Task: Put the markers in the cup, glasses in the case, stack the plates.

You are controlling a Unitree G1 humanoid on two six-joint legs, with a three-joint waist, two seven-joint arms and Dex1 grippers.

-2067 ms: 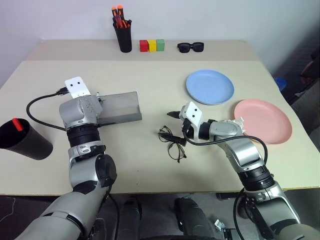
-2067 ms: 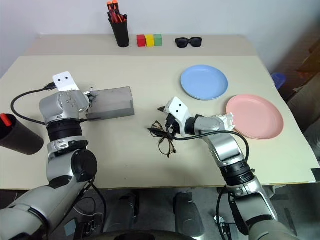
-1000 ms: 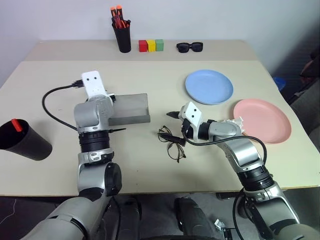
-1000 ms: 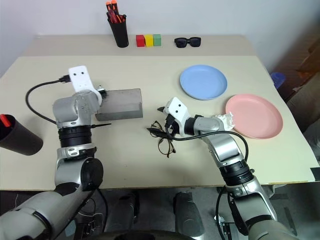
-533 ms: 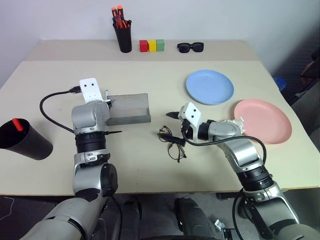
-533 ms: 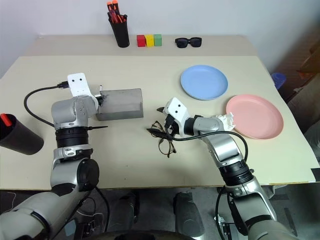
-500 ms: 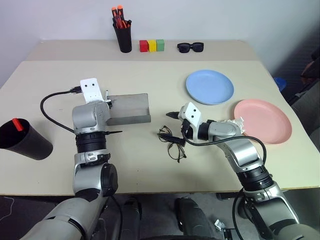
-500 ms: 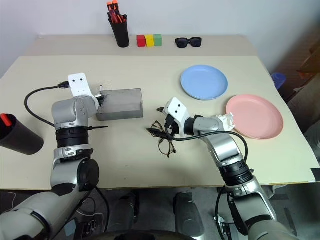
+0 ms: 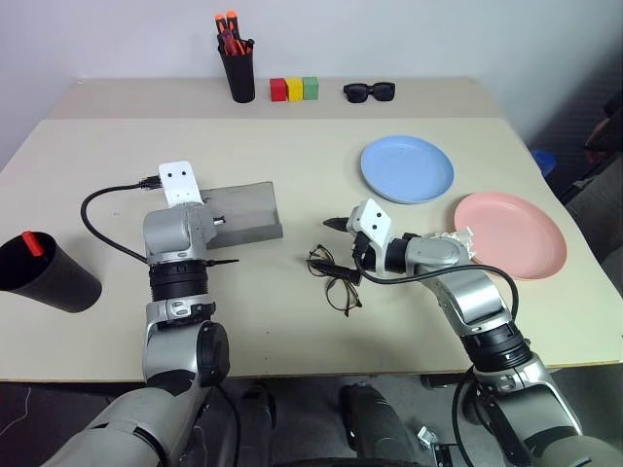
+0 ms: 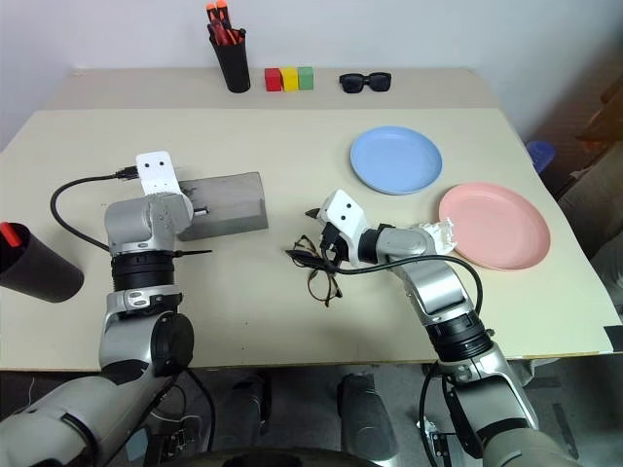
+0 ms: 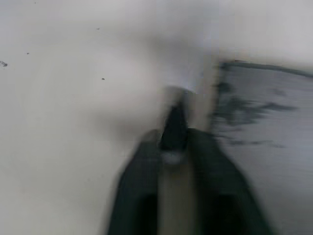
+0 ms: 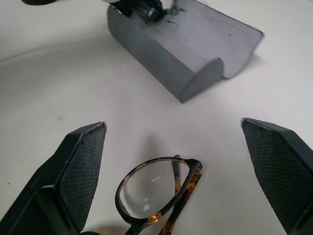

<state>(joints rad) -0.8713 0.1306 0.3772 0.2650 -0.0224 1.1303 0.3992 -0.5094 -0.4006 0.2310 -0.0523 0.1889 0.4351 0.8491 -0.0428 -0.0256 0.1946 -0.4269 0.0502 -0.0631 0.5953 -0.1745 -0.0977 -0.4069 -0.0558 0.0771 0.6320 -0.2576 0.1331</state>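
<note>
The grey case (image 9: 243, 208) lies open on the table, left of centre. My left gripper (image 9: 211, 218) is at its left end, and in the left wrist view its fingers (image 11: 146, 161) are mostly closed beside the case (image 11: 264, 147). The glasses (image 9: 336, 278) lie folded at mid-table. My right gripper (image 9: 341, 247) hovers open just over them, with the round lens (image 12: 154, 196) between its fingers. The black cup (image 9: 47, 275) stands at the left edge with a red-capped marker (image 9: 32, 240) in it. The blue plate (image 9: 407, 168) and pink plate (image 9: 511, 233) lie side by side on the right.
At the back stand a black pen holder (image 9: 238, 70) with orange-capped markers, three coloured blocks (image 9: 295, 89) and black sunglasses (image 9: 370, 91). A black cable (image 9: 102, 229) loops from my left wrist over the table.
My left gripper's fingers have mostly closed and the hand has sunk a little. The case has shifted slightly left and turned. The right arm and glasses have not moved.
</note>
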